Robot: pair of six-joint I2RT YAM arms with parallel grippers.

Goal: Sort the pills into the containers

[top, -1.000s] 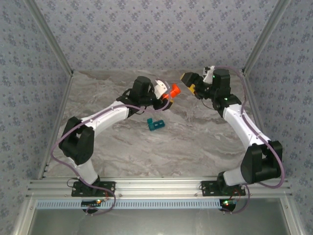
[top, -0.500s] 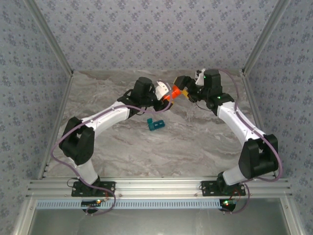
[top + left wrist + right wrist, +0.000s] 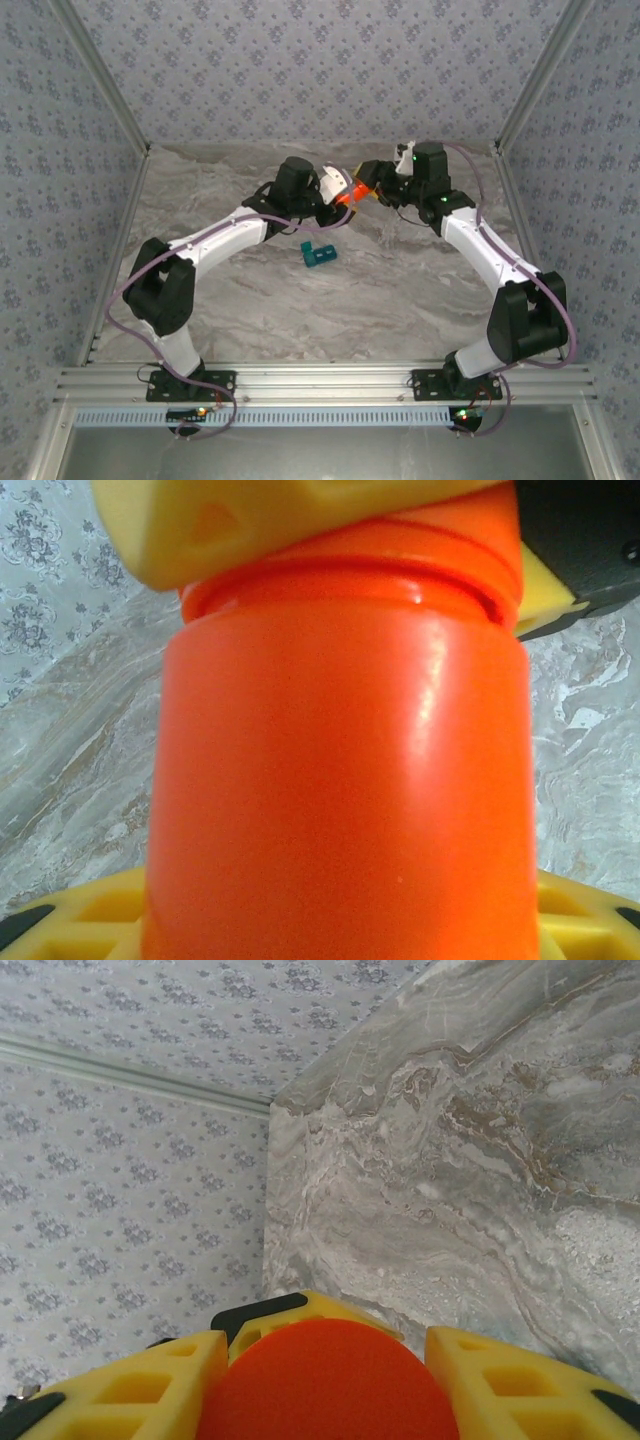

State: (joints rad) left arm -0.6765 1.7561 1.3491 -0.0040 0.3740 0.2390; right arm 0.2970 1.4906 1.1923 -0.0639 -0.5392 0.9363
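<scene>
Layout-wise, both arms meet toward the back middle of the table (image 3: 400, 290), up off the surface. The left gripper (image 3: 340, 196) comes in from the left with the bottle (image 3: 340, 780) clamped between its fingers (image 3: 90, 920). The bottle's cap (image 3: 330, 1380) end points right, straight into the right gripper (image 3: 366, 183), whose fingers (image 3: 130, 1390) sit either side of the cap, touching it. The pill box (image 3: 318, 254) lies flat on the table nearer the arm bases, in front of the left gripper, apart from both.
</scene>
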